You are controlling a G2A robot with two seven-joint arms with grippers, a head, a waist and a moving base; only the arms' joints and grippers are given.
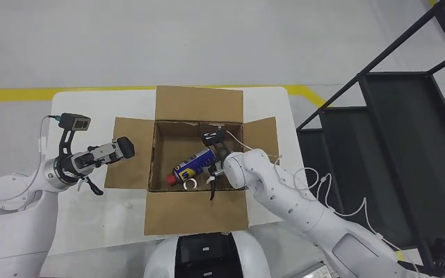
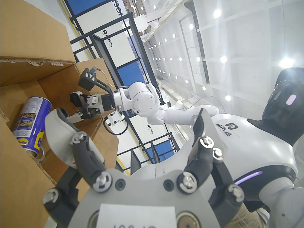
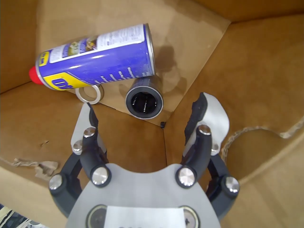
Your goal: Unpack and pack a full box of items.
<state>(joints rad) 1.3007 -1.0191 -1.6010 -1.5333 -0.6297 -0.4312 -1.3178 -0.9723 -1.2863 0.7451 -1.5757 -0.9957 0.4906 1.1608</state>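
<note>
The right jaws stand spread wide and empty, low inside the open brown cardboard box (image 1: 198, 104). They hang just above a short black-and-steel cylindrical bearing (image 3: 144, 103) that lies in a corner of the box floor. That spread looks chosen to straddle the bearing, so I judge it to be the next thing to come out.

A blue-and-yellow spray can with a red cap (image 3: 95, 58) lies on its side. Its flat base end touches the bearing and seems propped on it, so lifting the bearing would likely let the can roll. A small silver metal ring (image 3: 89, 93) leans just beside the can's yellow end.

The left jaws are likewise released and hold nothing. They sit outside the box beside its left flap, over the white worktop (image 1: 83, 208), probably to leave the right arm (image 1: 278, 191) room.
</note>
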